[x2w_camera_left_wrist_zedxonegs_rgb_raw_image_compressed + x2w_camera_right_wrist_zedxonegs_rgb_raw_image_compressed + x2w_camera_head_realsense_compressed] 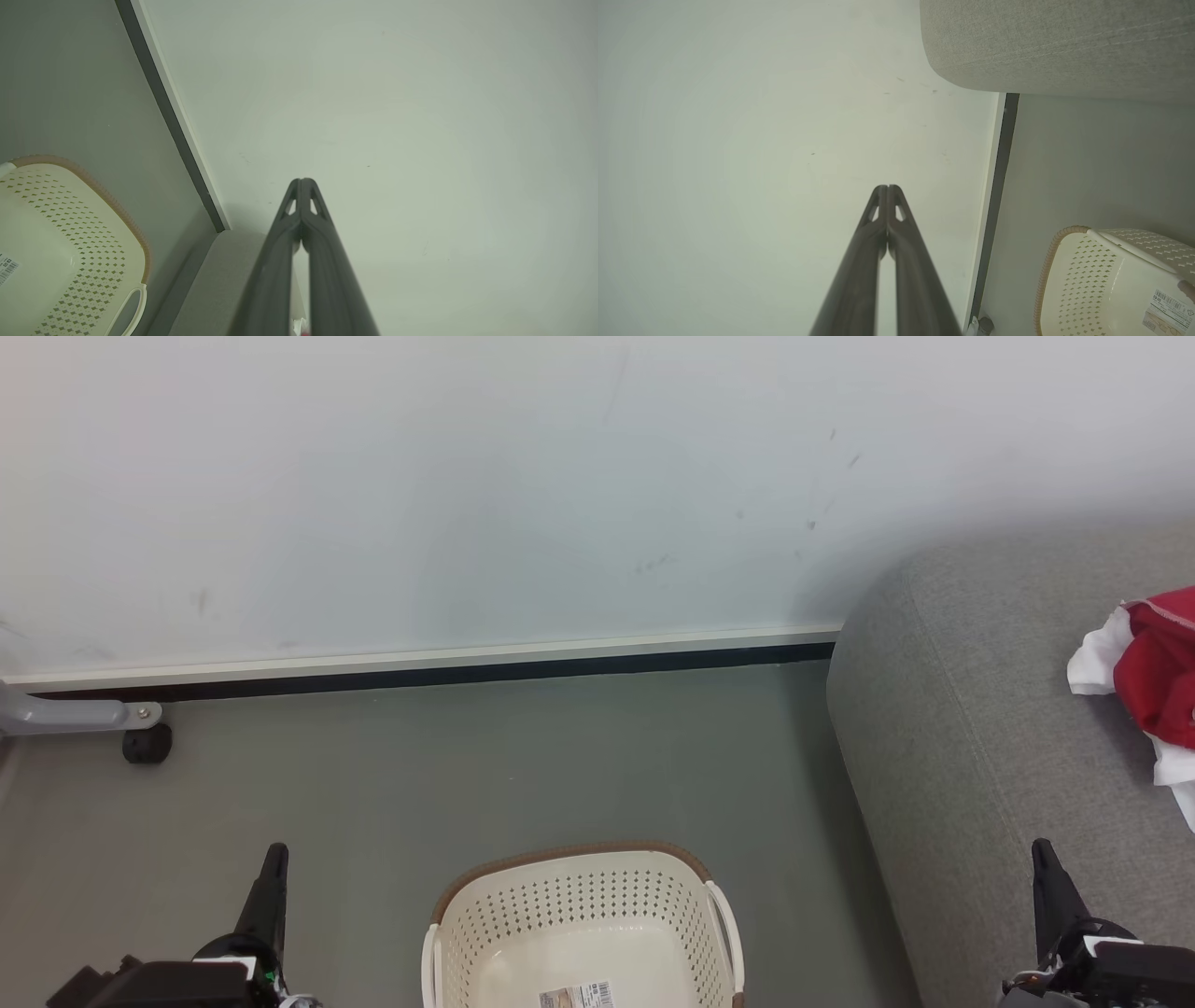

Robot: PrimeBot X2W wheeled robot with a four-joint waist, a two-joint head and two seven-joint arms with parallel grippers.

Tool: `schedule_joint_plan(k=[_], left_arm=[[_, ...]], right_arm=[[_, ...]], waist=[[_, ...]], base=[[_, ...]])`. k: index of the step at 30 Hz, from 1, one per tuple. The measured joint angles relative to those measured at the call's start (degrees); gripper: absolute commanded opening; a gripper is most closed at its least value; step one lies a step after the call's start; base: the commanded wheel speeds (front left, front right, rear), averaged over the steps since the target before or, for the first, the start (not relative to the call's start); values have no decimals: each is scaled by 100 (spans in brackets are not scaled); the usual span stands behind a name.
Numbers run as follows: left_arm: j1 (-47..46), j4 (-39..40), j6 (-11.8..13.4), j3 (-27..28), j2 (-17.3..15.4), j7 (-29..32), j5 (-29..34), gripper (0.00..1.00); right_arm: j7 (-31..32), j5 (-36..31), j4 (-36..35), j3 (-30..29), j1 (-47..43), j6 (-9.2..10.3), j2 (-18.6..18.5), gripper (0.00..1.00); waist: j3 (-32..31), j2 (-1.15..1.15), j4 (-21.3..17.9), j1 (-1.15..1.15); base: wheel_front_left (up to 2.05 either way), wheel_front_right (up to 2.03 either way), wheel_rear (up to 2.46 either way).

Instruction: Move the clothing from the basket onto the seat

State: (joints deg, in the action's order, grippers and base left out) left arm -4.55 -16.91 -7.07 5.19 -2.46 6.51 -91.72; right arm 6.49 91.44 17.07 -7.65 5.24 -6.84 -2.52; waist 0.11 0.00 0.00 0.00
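Red and white clothing (pixel 1153 681) lies bunched on the grey seat (pixel 971 737) at the right edge of the head view. The cream basket (pixel 583 896) stands on the floor at the bottom centre, its inside bare apart from a barcode sticker (pixel 579 996). My left gripper (pixel 275 852) is shut and holds nothing, left of the basket. Over the seat's front edge, my right gripper (pixel 1041 847) is shut and holds nothing too. In the left wrist view my left gripper (pixel 302 180) points at the wall, basket (pixel 93 242) at its left. In the right wrist view my right gripper (pixel 887 187) points at the wall, with the basket (pixel 1083 275) and seat (pixel 1055 42) to its right.
A pale wall (pixel 467 485) with a dark baseboard (pixel 439 670) runs behind the grey floor (pixel 467 775). A grey metal leg with a black caster (pixel 147 744) sits at the far left by the wall.
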Motion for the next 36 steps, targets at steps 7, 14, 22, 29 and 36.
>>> schedule_joint_plan(k=[7,14,22,29,36], left_arm=[[0,0,0,0,0,0,0,0],[0,0,0,0,1,0,0,0],[0,1,0,0,1,0,0,0],[0,1,0,0,1,0,0,0],[0,1,0,0,1,0,0,0]], right_arm=[[0,0,0,0,0,0,0,0],[0,0,-1,0,0,0,0,0],[0,0,-1,0,0,0,0,0],[0,0,-1,0,0,0,1,0],[0,0,-1,0,0,0,1,0]], waist=[[0,0,0,0],[0,0,0,0],[0,0,0,0],[0,0,0,0],[0,0,0,0]], base=[[0,0,0],[0,0,0],[0,0,0],[0,0,0],[0,0,0]])
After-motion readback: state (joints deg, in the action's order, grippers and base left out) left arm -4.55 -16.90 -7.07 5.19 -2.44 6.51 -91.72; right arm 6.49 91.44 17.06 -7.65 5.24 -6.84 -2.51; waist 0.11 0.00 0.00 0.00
